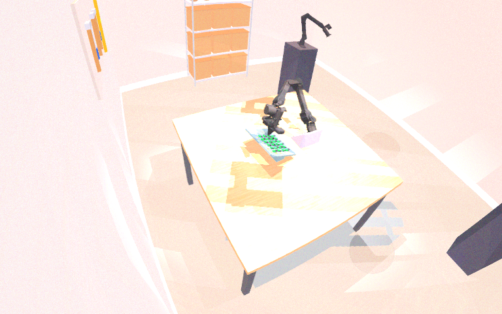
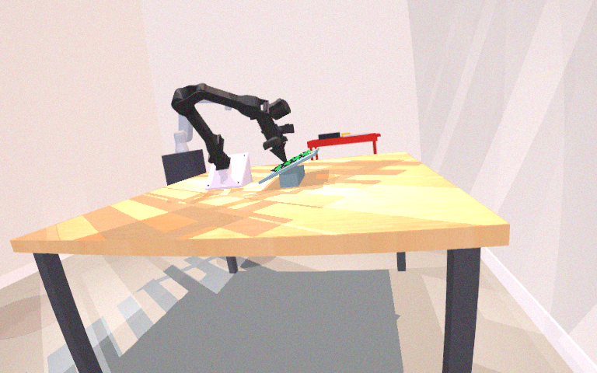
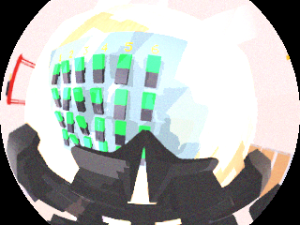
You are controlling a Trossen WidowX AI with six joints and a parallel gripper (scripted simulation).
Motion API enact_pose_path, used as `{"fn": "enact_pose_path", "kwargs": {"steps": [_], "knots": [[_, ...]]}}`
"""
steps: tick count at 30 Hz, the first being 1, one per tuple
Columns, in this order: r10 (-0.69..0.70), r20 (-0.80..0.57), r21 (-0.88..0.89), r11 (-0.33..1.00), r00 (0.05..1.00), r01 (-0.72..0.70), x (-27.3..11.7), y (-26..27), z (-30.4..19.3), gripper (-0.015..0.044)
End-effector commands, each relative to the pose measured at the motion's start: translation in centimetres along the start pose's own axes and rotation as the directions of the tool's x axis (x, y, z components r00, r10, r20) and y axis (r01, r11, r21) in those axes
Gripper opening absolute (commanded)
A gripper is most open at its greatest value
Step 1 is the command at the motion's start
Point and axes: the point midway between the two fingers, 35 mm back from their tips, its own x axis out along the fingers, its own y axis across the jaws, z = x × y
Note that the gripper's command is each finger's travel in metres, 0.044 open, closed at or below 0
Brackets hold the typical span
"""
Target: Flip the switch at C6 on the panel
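The light-blue switch panel [image 1: 252, 133] [image 2: 267, 178] [image 3: 183, 108] stands tilted on the table, with rows of green-and-grey rocker switches. In the wrist view, column 6 is the rightmost column. The C6 switch [image 3: 145, 129] shows only a green strip just above my fingertips, and the rest of it is hidden. My gripper [image 1: 274, 131] [image 2: 284, 160] [image 3: 145, 132] is shut and empty. It points down at the panel's near right part, at or just above the surface. I cannot tell whether it touches.
The arm's white base mount [image 1: 307, 139] [image 2: 231, 172] stands right beside the panel. A grey block [image 2: 292, 176] props the panel up. Off the table are a red bench [image 2: 343, 140], a shelf with orange bins [image 1: 218, 36] and a dark pedestal [image 1: 297, 65] carrying another arm.
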Motion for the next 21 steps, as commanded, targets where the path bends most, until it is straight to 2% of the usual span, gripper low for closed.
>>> {"fn": "enact_pose_path", "kwargs": {"steps": [1,21], "knots": [[0.005,-0.001,-0.006,1.000,1.000,-0.005,0.11,0.12,-0.06,0.0000],[0.005,0.000,-0.006,1.000,1.000,-0.005,0.38,0.12,-0.05,0.0000]]}}
